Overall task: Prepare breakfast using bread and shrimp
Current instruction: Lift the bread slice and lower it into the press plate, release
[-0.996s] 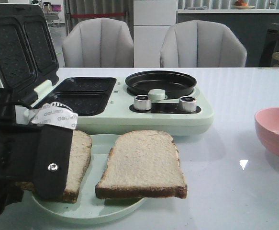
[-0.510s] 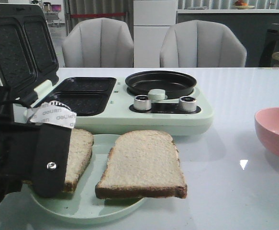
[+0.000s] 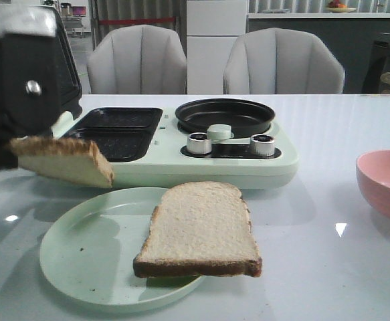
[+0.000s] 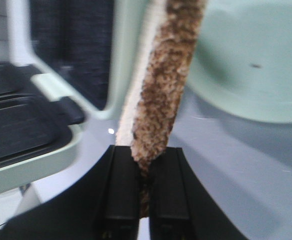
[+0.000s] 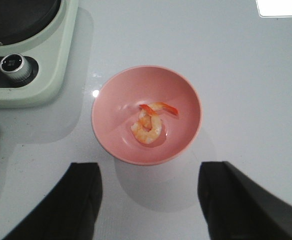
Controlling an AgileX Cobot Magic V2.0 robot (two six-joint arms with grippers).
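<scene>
Left end effector (image 4: pixel 143 165) is clamped on one bread slice (image 3: pixel 64 159), held above the desk (image 3: pixel 328 267) beside the sandwich-maker wells (image 3: pixel 118 130), probably for loading; right end effector (image 5: pixel 148 200) spread apart over the shrimp (image 5: pixel 148 125)

Open desk (image 3: pixel 328 267) lies between the plate (image 3: pixel 81 261) and pink bowl (image 3: pixel 382 184); the breakfast maker (image 3: pixel 235 160) blocks passage behind.

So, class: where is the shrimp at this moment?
The shrimp lies in the pink bowl on the table's right side, beside the green cooker, just ahead of the open right gripper.
</scene>
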